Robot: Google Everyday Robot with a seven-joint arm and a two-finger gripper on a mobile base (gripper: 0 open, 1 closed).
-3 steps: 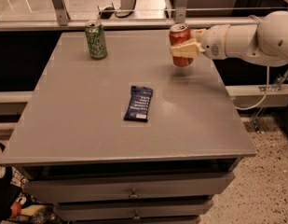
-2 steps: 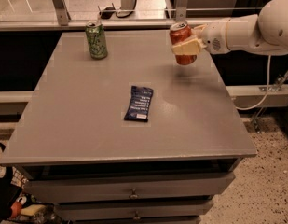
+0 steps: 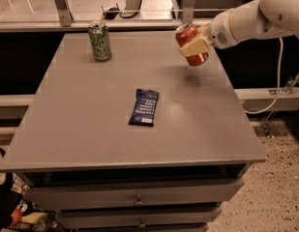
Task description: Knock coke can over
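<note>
The red coke can (image 3: 186, 34) is at the far right of the grey table (image 3: 86, 129). It is tilted with its silver top leaning left, and it seems to hang a little above the tabletop, with its shadow below it. My gripper (image 3: 193, 46) reaches in from the right on a white arm (image 3: 246, 18) and is shut on the can. A beige finger (image 3: 194, 47) lies across the can's front. The green patterned can (image 3: 100, 41) stands upright at the far left, well away from the gripper.
A dark blue snack packet (image 3: 143, 107) lies flat near the table's middle. Drawers (image 3: 139, 197) sit under the front edge. A metal rail with posts (image 3: 134, 11) runs behind the table. A cable (image 3: 277, 81) hangs at the right.
The arm has risen a little. The coke can in the gripper has tilted further, its bottom swinging up and to the right. The green can and the packet have not moved.
</note>
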